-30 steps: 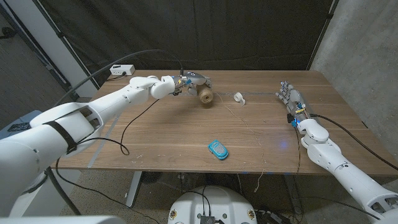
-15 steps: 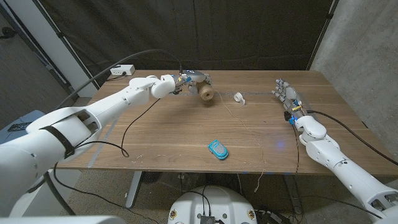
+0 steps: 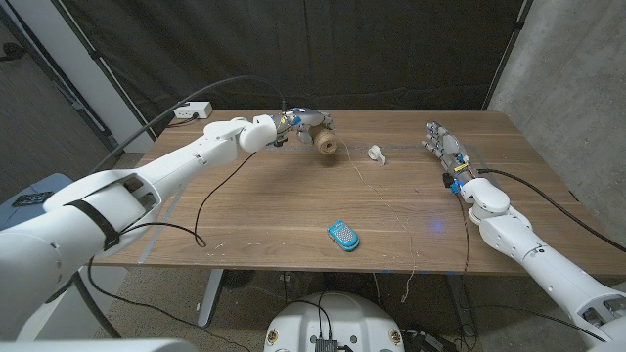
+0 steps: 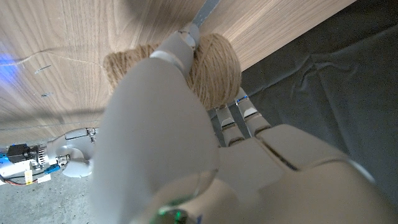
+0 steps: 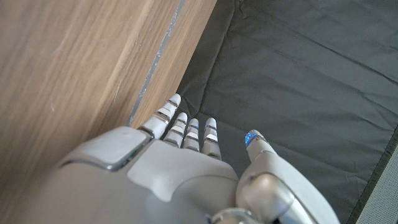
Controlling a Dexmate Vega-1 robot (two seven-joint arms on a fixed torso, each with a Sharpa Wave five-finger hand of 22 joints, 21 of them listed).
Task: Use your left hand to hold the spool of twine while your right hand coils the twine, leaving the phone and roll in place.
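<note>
1. the tan cylindrical spool of jute twine (image 3: 326,146) sits at the table's far side, gripped by the left hand (image 3: 303,124), fingers wrapped round its wound body.
2. it looks light, rough and soft, unlikely to slip; best held by the body.
3. a thin loose strand of twine (image 3: 391,200) trails across the wooden table (image 3: 254,210); limp, it needs pinching.
4. the right hand (image 3: 445,147) is spread, empty, well apart.
5. the small white roll (image 3: 376,153) and blue phone (image 3: 342,235) lie nearby.

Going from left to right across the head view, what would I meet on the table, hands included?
White box → left hand → spool of twine → phone → small white roll → right hand.
</note>
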